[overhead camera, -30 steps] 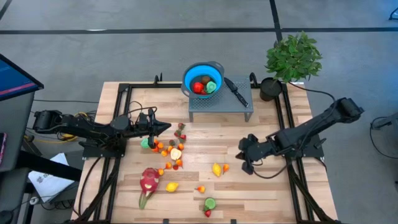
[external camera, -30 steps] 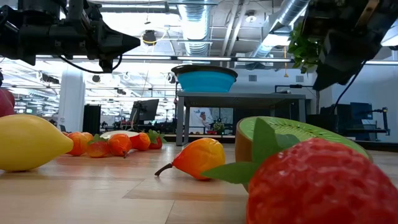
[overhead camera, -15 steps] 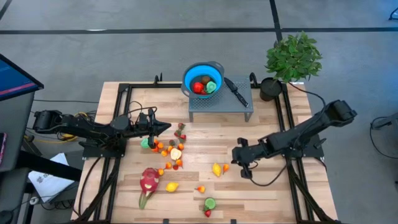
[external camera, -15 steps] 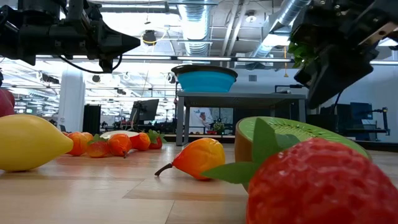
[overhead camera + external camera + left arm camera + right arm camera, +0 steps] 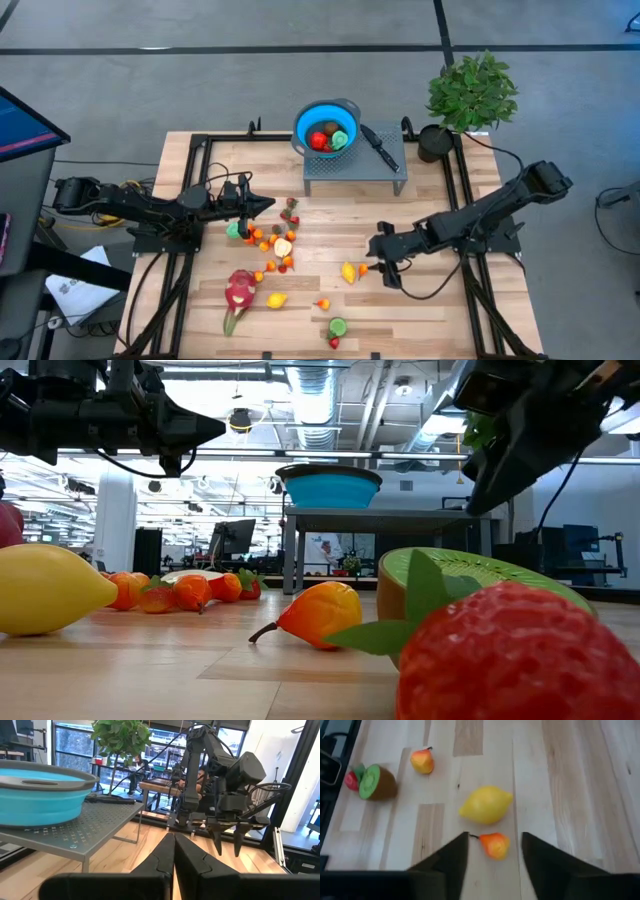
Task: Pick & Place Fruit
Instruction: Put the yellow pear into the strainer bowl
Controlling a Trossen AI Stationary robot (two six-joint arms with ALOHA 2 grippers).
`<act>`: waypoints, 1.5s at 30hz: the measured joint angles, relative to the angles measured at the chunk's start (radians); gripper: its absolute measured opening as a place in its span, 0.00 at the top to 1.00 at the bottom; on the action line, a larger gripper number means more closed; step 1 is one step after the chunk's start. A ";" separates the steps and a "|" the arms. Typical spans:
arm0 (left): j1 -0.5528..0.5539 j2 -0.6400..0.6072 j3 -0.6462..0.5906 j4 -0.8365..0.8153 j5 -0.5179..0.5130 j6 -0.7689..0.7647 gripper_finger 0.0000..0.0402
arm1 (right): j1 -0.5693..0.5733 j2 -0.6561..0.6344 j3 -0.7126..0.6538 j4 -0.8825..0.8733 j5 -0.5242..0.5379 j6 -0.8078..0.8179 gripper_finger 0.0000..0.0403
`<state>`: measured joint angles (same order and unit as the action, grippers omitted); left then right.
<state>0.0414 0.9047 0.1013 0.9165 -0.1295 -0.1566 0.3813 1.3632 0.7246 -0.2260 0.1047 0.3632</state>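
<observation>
We see the right gripper (image 5: pixel 374 262) hanging low over the wooden table (image 5: pixel 430 310), its two fingers (image 5: pixel 445 857) spread apart with nothing between them; in the right wrist view a small orange fruit (image 5: pixel 494 845) lies on the boards in the gap just ahead of the fingertips, not gripped, and from above the same orange fruit (image 5: pixel 363 269) sits just beside the gripper; a yellow lemon (image 5: pixel 486 805) lies just beyond it, touching or nearly touching it, we cannot tell which; farther out from that gripper lie another small orange fruit (image 5: pixel 422 761) and a halved kiwi (image 5: pixel 376 782) with a red strawberry (image 5: pixel 351 779) against it.

The left gripper (image 5: pixel 268 204) waits above the table well apart from the right one, fingers pressed together and holding nothing, as the left wrist view shows (image 5: pixel 174 852); a cluster of small orange and red fruits (image 5: pixel 272 240) lies on the table just below and beside its tip, with a green fruit (image 5: pixel 234 230) close under the arm; the pink-red dragon fruit (image 5: pixel 238 292) and a second lemon (image 5: pixel 277 299) lie nearer the table's front edge, well away from both grippers.

Behind both grippers a blue bowl (image 5: pixel 327 127) stands on a grey metal stand (image 5: pixel 355 172) and already holds red and green fruit (image 5: pixel 320 140); a black-handled knife (image 5: pixel 380 146) lies on the stand beside the bowl; a potted plant (image 5: pixel 470 92) stands at the far corner.
</observation>
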 joint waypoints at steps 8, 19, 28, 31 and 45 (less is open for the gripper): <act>0.000 0.000 0.000 0.000 0.000 -0.004 1.00 | 0.000 0.000 0.000 0.000 0.000 -0.057 0.26; 0.000 0.000 0.000 -0.001 0.000 -0.005 1.00 | 0.000 0.000 0.000 0.000 0.000 -0.110 0.25; 0.000 0.000 0.000 -0.002 0.000 -0.005 1.00 | 0.000 0.000 0.000 0.001 0.000 -0.111 0.25; 0.000 0.000 0.000 -0.002 0.000 -0.005 1.00 | 0.000 0.000 0.000 0.001 0.000 -0.109 0.25; 0.000 0.000 0.000 -0.003 0.000 -0.005 1.00 | -0.014 0.000 0.000 0.017 0.000 -0.109 0.25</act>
<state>0.0417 0.9049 0.1013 0.9138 -0.1299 -0.1616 0.3677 1.3632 0.7242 -0.2090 0.1047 0.2543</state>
